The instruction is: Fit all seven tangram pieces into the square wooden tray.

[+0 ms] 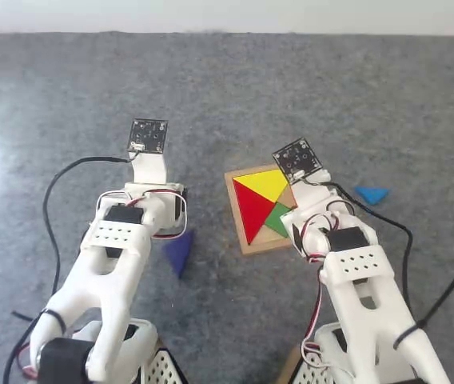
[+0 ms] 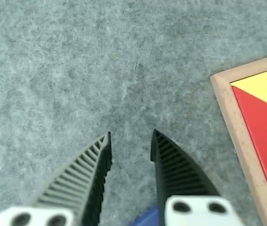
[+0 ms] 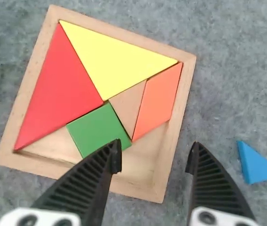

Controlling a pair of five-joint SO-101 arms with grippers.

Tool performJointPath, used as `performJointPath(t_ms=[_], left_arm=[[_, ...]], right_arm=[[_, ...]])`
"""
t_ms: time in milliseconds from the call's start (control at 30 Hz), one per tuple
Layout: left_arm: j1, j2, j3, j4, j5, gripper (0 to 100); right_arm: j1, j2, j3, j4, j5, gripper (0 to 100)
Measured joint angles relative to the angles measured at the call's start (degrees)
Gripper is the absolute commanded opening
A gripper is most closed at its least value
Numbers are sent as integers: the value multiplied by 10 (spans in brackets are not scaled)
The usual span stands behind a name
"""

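— In the tray (image 3: 176,117), how much is seated?
— Four pieces for certain. The red triangle (image 3: 53,94) and yellow triangle (image 3: 112,61) fill one half, the green square (image 3: 96,129) sits near the middle, and the orange piece (image 3: 157,101) lies along the rim next to the yellow one. All four lie flat.
— And the pale triangle (image 3: 126,108) between green and orange?
— I cannot tell whether that is an unpainted piece or bare tray floor. It matches the wood either way.
— What is open?
— Bare floor shows in the corner bounded by the orange piece and the green square. It also shows in a small wedge between the green square, the red triangle and the rim. I judge the task a bit past halfway, with at least two pieces to go.
— Where are those?
— Both are on the table (image 2: 77,70), outside the tray. The light blue triangle (image 3: 255,165) lies off the tray's orange side, apart from the rim. The dark blue triangle (image 1: 179,252) lies off the red side, also apart from it.
— The end effectors?
— The right end effector (image 3: 154,146) hangs over the tray's open corner, fingers spread and empty. The left end effector (image 2: 131,136) hangs over bare table just outside the rim, also spread and empty, with the dark blue triangle close by its base.
— So what is left?
— Seating each blue triangle in a gap. A seventh piece, if one is missing, I cannot place.
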Motion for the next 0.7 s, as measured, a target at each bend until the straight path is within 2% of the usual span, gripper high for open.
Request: performJointPath(t_ms=[700], left_arm=[[0,0,0,0,0,130]], right_arm=[[-1,0,4,-4,0,237]])
